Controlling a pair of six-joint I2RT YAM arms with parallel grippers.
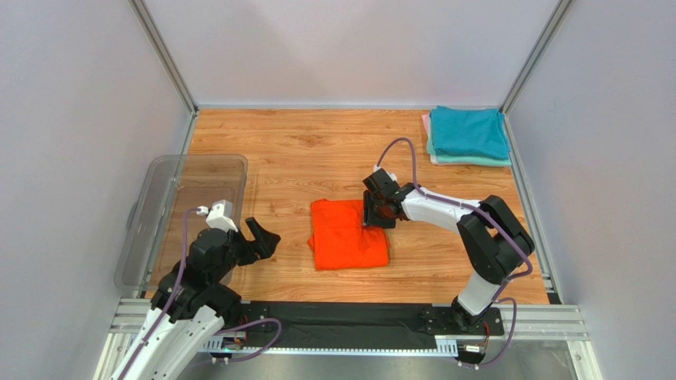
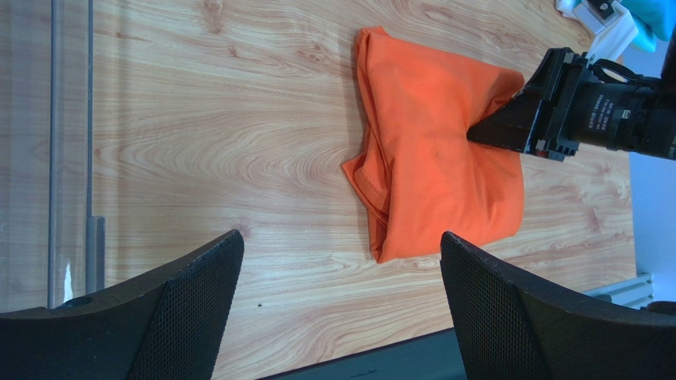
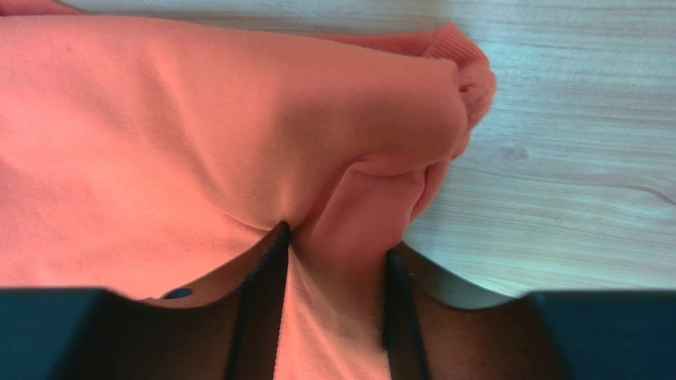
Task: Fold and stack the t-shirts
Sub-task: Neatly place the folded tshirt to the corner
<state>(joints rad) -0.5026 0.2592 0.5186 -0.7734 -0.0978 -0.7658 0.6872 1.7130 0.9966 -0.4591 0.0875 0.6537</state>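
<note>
The right gripper (image 3: 337, 244) has a fold of the orange t-shirt (image 1: 349, 237) bunched between its two fingers. The cloth presses against both inner faces, so the jaws stand narrow, clamped on fabric at the shirt's far right corner. A ribbed hem curls just right of the pinch. The shirt lies folded into a rough rectangle on the wooden table (image 1: 317, 150), about mid-table and a little toward the near side.

The left gripper (image 2: 341, 237) hangs over the table to the left of the shirt. Its jaws are spread wide with nothing between them.

Further left, a clear plastic tub (image 1: 159, 206) sits along the table's left edge.

In the far right corner lies a stack of folded shirts: a teal t-shirt (image 1: 468, 131) on top, a mint green t-shirt (image 1: 468, 161) beneath, and a pale pink t-shirt (image 1: 427, 125) showing only as an edge on the stack's left side.
</note>
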